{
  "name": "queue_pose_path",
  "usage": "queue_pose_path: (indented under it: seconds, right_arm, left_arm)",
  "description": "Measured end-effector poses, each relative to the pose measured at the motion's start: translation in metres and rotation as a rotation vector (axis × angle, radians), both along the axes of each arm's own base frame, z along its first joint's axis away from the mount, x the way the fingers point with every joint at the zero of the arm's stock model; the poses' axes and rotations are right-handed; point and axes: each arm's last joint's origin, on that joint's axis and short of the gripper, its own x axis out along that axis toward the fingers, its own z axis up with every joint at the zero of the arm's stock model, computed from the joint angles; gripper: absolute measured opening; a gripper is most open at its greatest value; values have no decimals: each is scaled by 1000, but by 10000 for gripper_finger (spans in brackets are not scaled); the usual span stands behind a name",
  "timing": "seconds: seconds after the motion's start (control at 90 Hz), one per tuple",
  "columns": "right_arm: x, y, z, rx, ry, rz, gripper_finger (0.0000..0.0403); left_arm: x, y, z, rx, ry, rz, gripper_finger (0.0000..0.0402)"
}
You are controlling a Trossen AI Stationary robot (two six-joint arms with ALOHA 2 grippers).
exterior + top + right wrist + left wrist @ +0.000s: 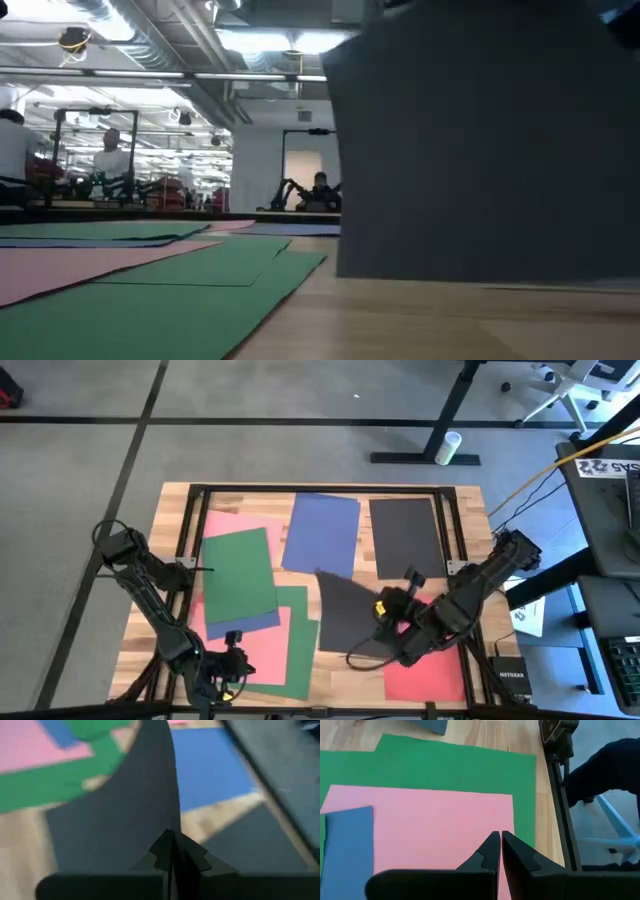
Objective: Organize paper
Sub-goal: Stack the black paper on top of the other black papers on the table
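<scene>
Several paper sheets lie flat on the wooden table: a green sheet (238, 572) on a pink one, a blue sheet (322, 532), a black sheet (405, 538) at the far right and a red sheet (425, 675) at the near right. My right gripper (173, 840) is shut on a second black sheet (340, 610) in the middle, which bows upward and fills the right of the low view (480, 140). My left gripper (498, 837) is shut over a pink sheet (435, 825) that lies on a green one (445, 765) near the front edge. My right gripper pinches the black sheet's right-hand edge (172, 815) between its two fingers, coming from the table's right and slanting down. One layer shows. The sheet is raised and curved on that side, with its left part low over bare wood. My left gripper: I cannot tell whether its shut tips touch the pink sheet.
A dark metal frame (190, 520) runs along the table's left, far and right sides. A network box (508, 678) and a white printed sheet (528, 615) sit off the right edge. People and other robot arms show in the room behind.
</scene>
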Motion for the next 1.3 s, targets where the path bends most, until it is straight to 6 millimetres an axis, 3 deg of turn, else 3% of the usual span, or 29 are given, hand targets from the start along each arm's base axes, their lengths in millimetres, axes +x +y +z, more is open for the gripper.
queue_pose_path:
  seconds: [0.4,0.744,1.3]
  right_arm:
    - [12,-66,-28,-171,178,-139,0]
    - [14,-110,-55,-260,177,-367,0]
    - [-12,-180,-111,-358,358,-642,0]
  left_arm:
    - [-1,-1,0,0,0,-5,0]
    - [-4,-3,0,-7,0,-6,0]
    - [-7,-4,0,-7,-15,3,0]
